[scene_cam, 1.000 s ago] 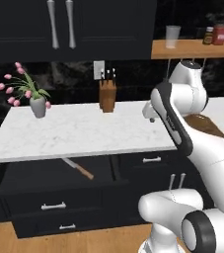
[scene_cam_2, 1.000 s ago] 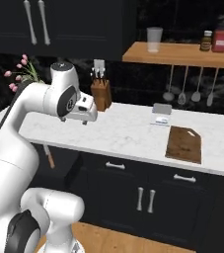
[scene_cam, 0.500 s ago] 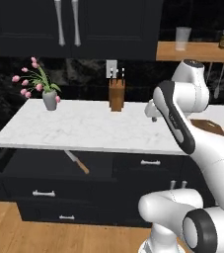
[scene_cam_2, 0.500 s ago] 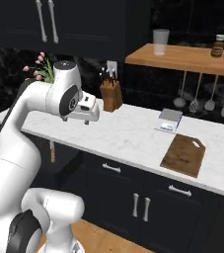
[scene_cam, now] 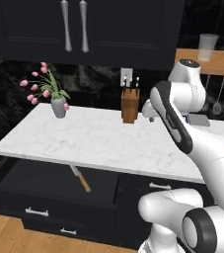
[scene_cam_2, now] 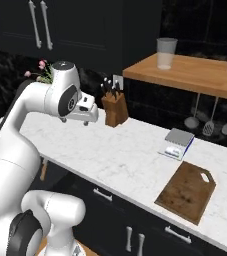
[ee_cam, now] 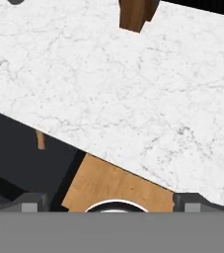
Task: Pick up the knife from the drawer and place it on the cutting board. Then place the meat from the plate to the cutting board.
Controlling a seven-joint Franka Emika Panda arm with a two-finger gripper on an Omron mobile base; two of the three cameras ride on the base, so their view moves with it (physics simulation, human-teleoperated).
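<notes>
The wide black drawer [scene_cam: 39, 179] stands pulled out under the marble counter. In it lies the knife [scene_cam: 80, 178], wooden handle toward the front, blade running back under the counter edge. Its handle [ee_cam: 40, 140] also peeks out in the hand view, and the knife [scene_cam_2: 44, 170] appears beside my arm in the right base view. My gripper [scene_cam_2: 88, 121] hovers above the counter, off to one side of the drawer, open and holding nothing; its fingertips [ee_cam: 32, 200] sit far apart. The dark brown cutting board [scene_cam_2: 187, 190] lies far right on the counter. Meat and plate are out of view.
A wooden knife block [scene_cam: 130, 105] with dark-handled knives stands at the back of the counter, close to my hand. A vase of pink tulips [scene_cam: 58, 105] sits to the left. A small scale [scene_cam_2: 176, 142] lies behind the board. A glass [scene_cam_2: 166, 52] stands on the wooden shelf.
Both base views have shifted, so the base has driven along the counter: the block, vase and drawer slid right in the left view. My arm's pose and the open gripper look the same.
</notes>
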